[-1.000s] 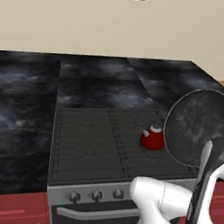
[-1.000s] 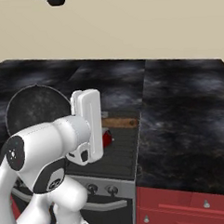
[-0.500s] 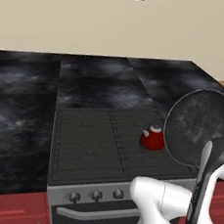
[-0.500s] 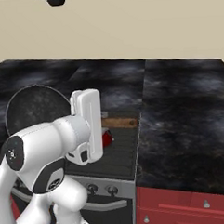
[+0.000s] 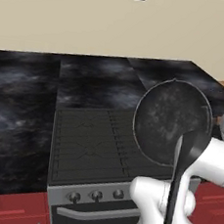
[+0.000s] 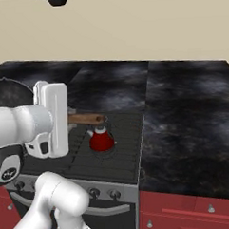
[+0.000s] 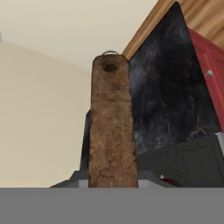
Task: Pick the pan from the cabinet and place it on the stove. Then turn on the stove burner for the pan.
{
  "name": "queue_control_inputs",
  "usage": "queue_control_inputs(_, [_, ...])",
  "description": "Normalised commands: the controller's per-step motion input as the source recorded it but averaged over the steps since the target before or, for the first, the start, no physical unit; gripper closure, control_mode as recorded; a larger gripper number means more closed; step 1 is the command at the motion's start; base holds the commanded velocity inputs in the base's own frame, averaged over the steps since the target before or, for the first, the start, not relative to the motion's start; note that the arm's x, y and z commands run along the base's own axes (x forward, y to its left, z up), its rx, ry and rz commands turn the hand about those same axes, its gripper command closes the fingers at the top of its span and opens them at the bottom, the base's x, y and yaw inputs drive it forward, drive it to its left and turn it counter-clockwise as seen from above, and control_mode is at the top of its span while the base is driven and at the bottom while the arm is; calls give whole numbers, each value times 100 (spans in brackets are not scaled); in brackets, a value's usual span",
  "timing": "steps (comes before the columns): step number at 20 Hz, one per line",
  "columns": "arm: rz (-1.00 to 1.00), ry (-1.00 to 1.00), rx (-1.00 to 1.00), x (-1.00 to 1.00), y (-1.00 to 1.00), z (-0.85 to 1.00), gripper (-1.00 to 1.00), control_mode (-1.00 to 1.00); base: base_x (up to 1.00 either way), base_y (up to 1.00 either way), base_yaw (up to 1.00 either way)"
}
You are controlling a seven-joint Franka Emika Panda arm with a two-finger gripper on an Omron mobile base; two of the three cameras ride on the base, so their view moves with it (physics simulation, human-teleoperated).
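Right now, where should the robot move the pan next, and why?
Probably lower it flat onto the stove's front-left burner. The gripper holds the pan by its wooden handle, tipped on edge above the cooktop, and the red kettle sits on another burner.

My own arm hides most of the pan (image 6: 8, 93), its handle (image 7: 111, 127) sticking out to the right of the gripper, kettle (image 6: 101, 138) partly behind that handle

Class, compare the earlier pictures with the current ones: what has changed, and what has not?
The gripper, still shut on its wooden handle, has carried the pan leftward over the stove. In the left base view the pan now hides the kettle. Kettle, stove and base stayed put.
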Motion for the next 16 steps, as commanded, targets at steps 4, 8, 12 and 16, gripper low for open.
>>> queue_control_inputs(4, [0,10,-7,3,99,-20,100,-100,0,0,0])
queue_control_inputs(8, [0,3,0,1,62,-24,100,-100,0,0,0])
queue_control_inputs(12, [-2,3,2,12,45,-36,100,-100,0,0,0])
queue_control_inputs(16, [-3,1,8,16,36,-36,100,-100,0,0,0])
